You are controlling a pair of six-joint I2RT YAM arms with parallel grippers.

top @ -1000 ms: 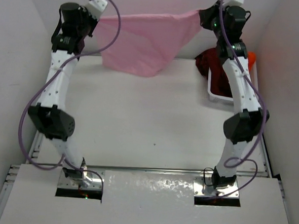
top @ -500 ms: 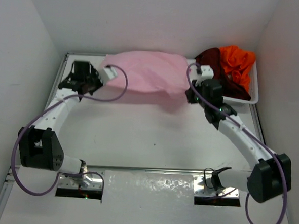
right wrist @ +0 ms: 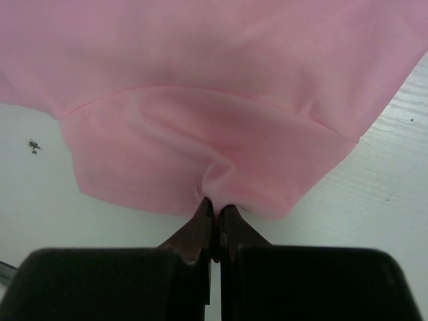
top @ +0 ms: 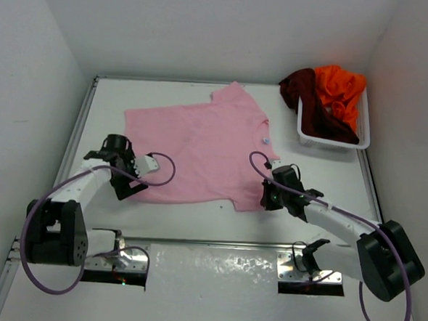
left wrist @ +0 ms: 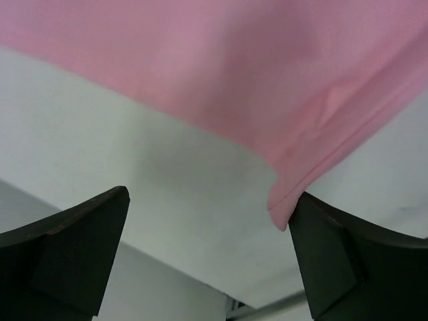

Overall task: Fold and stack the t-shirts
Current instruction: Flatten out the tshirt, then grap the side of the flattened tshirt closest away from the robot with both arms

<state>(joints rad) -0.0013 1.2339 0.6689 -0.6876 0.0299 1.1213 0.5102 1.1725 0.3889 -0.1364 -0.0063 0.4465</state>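
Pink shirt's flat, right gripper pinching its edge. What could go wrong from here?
1. The right gripper is shut on the sleeve hem of the pink t-shirt; retreating before opening would likely drag the flattened cloth.
2. The left gripper is open with the shirt's corner right beside one finger; lifting could snag it.
3. The maroon t-shirt drapes over the rim of the basket beside the orange t-shirt; grabbing one may lift both.

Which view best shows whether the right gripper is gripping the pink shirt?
Right wrist: the right gripper sits pinched shut on a bunched edge of the pink t-shirt. Top external shows it only small at the shirt's near edge; left wrist misses it.
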